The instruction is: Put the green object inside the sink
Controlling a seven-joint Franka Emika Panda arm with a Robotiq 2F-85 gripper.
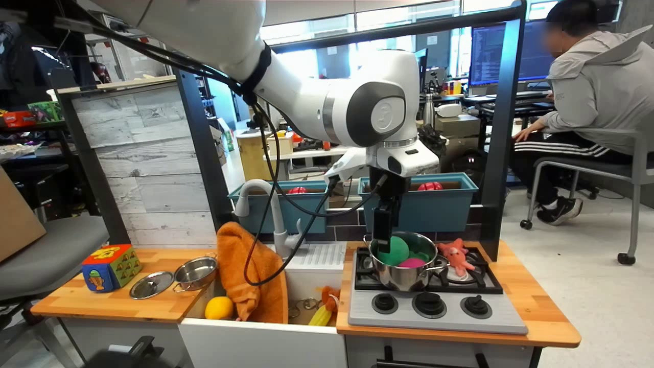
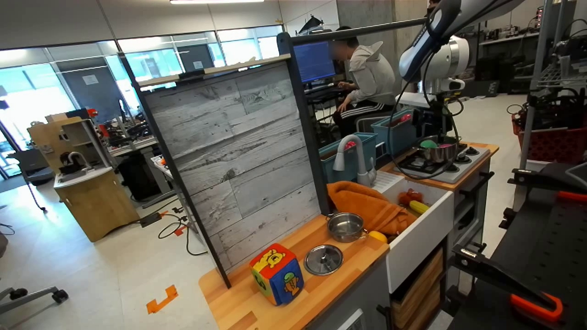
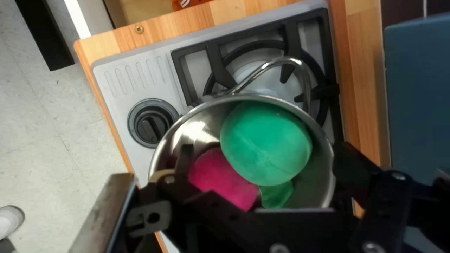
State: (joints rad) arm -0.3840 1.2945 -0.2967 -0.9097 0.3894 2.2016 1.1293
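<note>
A green rounded object (image 1: pixel 394 251) lies in a steel pot (image 1: pixel 401 278) on the toy stove. In the wrist view the large green object (image 3: pixel 265 144) rests beside a pink object (image 3: pixel 223 179), with a smaller dark green piece (image 3: pixel 276 195) partly under it. The green object also shows in an exterior view (image 2: pixel 428 144). My gripper (image 1: pixel 386 237) points down at the pot. In the wrist view its fingers stand wide apart on either side of the pot's contents, with nothing held. The white sink (image 1: pixel 263 342) is set in the counter beside the stove.
An orange towel (image 1: pixel 250 271), a yellow fruit (image 1: pixel 219 308) and a yellow vegetable (image 1: pixel 321 316) are in the sink. A faucet (image 1: pixel 276 214) stands behind it. A pink starfish-like toy (image 1: pixel 456 257) lies beside the pot. Blue planters (image 1: pixel 434 214) stand behind the stove. Cables hang from the arm.
</note>
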